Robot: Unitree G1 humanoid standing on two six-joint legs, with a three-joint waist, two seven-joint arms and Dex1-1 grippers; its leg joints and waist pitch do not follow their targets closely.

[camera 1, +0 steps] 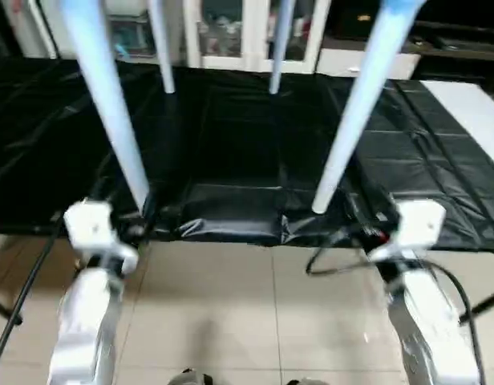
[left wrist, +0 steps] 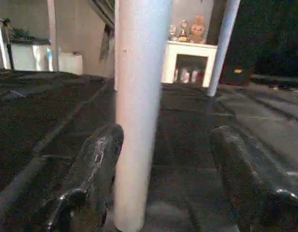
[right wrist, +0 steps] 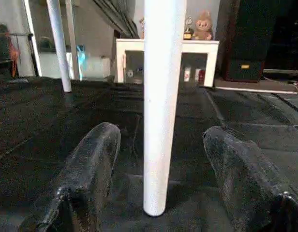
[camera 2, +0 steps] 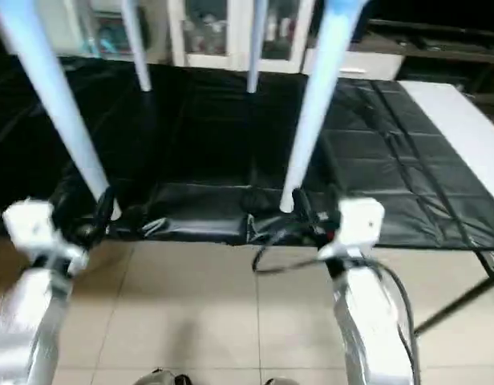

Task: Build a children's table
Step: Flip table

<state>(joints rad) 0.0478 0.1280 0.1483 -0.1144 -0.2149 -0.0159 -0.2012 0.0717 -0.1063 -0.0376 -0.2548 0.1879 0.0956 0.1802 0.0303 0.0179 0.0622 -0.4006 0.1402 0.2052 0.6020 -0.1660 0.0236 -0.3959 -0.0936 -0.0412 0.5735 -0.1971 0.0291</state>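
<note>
A: Left eye view is showing four white legs (camera 1: 111, 104) of the children's table standing on the black work table (camera 1: 231, 152), feet down, tops running out past the upper edge of the picture. What is standing at the near edge?

B: Two of the legs are standing just inside the near edge, one toward the near left corner, the other (camera 1: 355, 112) toward the near right part. The two far legs (camera 1: 160, 48) are standing close to the far edge, well apart from the near pair.

A: And the hands?

B: The left gripper (left wrist: 158, 183) is sitting around the near left leg (left wrist: 139, 111), fingers (left wrist: 91, 179) spread apart. One finger is lying right against the tube, the other is standing off it, so it is not clamping. The right gripper (right wrist: 161, 183) is flanking the near right leg (right wrist: 161, 106) with both fingers (right wrist: 91, 179) spread and gaps showing on each side.

A: Any room to move?

B: The black cover between the four legs is lying bare, wrinkled along the near edge. Tiled floor (camera 1: 231, 313) is showing below that edge, around the silver forearms. A white panel (camera 1: 475, 112) is lying along the right edge of the table.
</note>
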